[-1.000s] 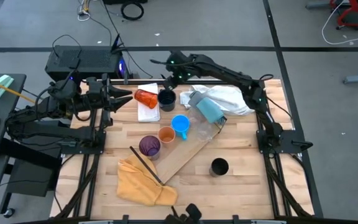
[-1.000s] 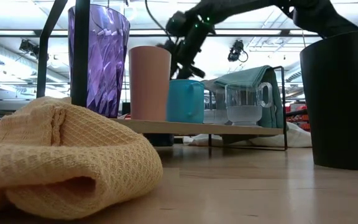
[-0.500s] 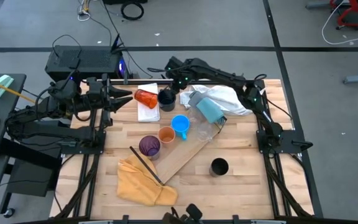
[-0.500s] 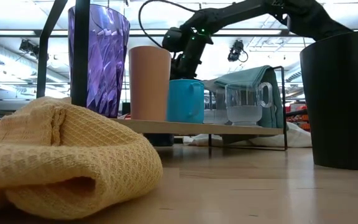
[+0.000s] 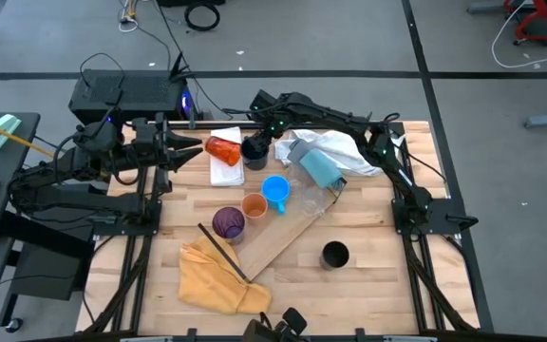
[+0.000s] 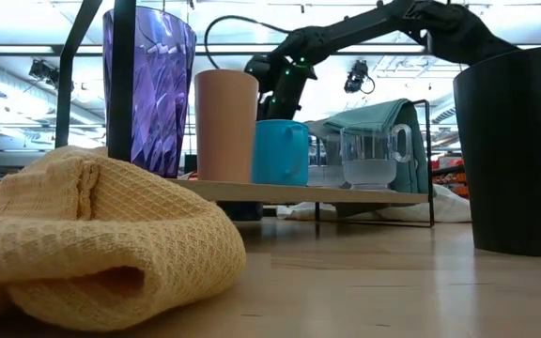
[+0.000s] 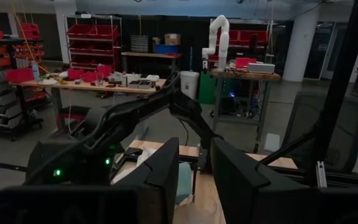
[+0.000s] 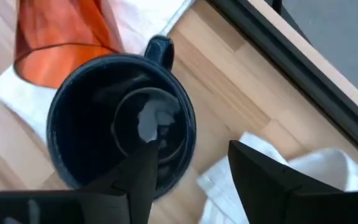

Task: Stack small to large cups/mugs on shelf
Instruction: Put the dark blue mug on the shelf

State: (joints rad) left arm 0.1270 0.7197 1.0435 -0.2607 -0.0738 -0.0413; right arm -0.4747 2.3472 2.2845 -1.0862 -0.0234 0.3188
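High view: on the shelf (image 5: 288,236), lying slantwise at the frame's centre, I have the purple cup (image 5: 228,222), the small orange cup (image 5: 254,205) and the blue mug (image 5: 275,190) in a row, with a clear mug (image 5: 313,200) past them. The dark bluish mug (image 5: 254,149) and the tipped red-orange tumbler (image 5: 223,149) wait upper centre, and the black mug (image 5: 335,255) stands lower right on the worktop (image 5: 368,237). So I judge about half is done. My right gripper (image 5: 262,128) hangs over the dark mug; my left gripper (image 5: 194,146) idles at upper left

Low view: the row stands upright on the board

Left wrist view: its jaws stand slightly apart, empty

Right wrist view: my jaws are spread, straddling the dark mug's rim, not yet closed
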